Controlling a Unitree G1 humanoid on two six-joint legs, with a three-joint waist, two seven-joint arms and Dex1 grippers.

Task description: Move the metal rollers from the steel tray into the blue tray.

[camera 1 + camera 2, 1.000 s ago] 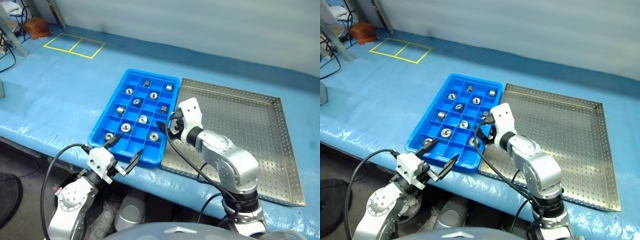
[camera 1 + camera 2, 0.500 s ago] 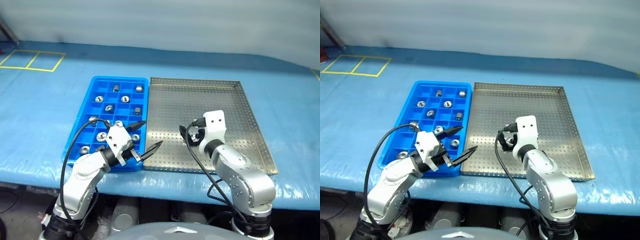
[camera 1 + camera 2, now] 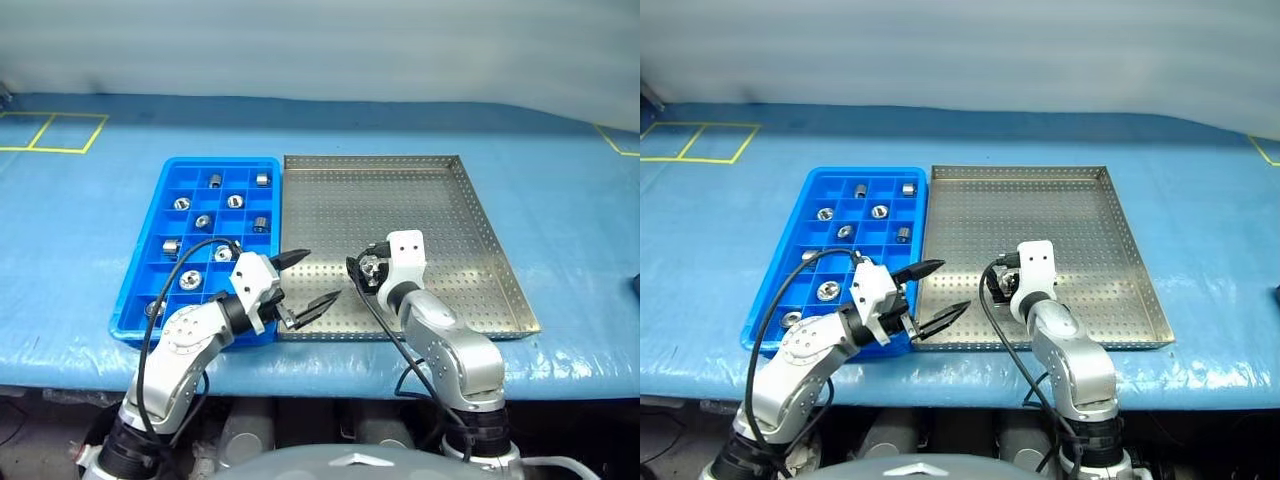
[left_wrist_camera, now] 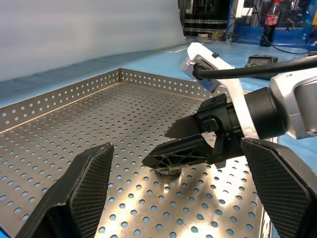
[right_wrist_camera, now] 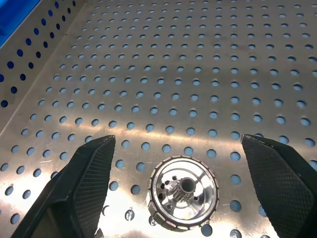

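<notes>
Right wrist view: right gripper (image 5: 181,163), jaws spread, straddles the last roller (image 5: 184,192), low centre on the steel tray (image 5: 307,59). Left gripper (image 3: 308,280), also agape, hovers beside the blue tray (image 3: 140,270). Step: pick-up. Next, likely descend and close.

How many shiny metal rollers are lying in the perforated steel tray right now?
1. The shiny silver metal roller lies on the perforated steel tray floor near its front edge, just beneath the open right tool. The arms may hide others.
</notes>
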